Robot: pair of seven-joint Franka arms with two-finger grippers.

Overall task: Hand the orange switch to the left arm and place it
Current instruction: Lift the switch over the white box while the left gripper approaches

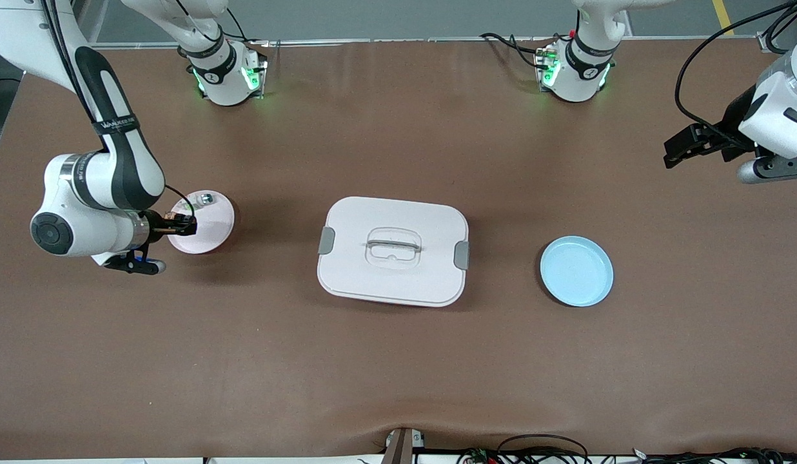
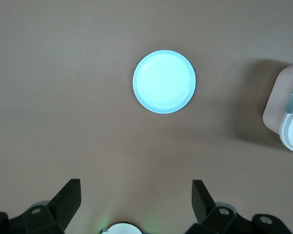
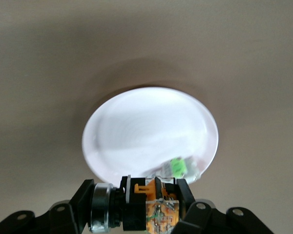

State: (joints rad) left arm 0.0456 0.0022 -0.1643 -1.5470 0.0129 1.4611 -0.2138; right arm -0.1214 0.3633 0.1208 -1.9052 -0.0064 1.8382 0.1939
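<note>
My right gripper [image 1: 179,223] is over the pink plate [image 1: 211,225] at the right arm's end of the table and is shut on the orange switch [image 3: 149,204], a black part with a silver ring and an orange end, held crosswise between the fingers [image 3: 85,195]. A small clear-and-silver part with green [image 3: 178,167] lies on that plate [image 3: 146,129]. The white box [image 1: 393,250] with grey latches stands mid-table. My left gripper [image 1: 685,147] is open and empty, high over the left arm's end of the table; its own view shows its fingers [image 2: 68,197] wide apart.
A light blue plate [image 1: 576,270] lies on the brown table between the box and the left arm's end; it also shows in the left wrist view [image 2: 164,81], with a corner of the box [image 2: 289,109] at the edge. Cables lie along the table's near edge.
</note>
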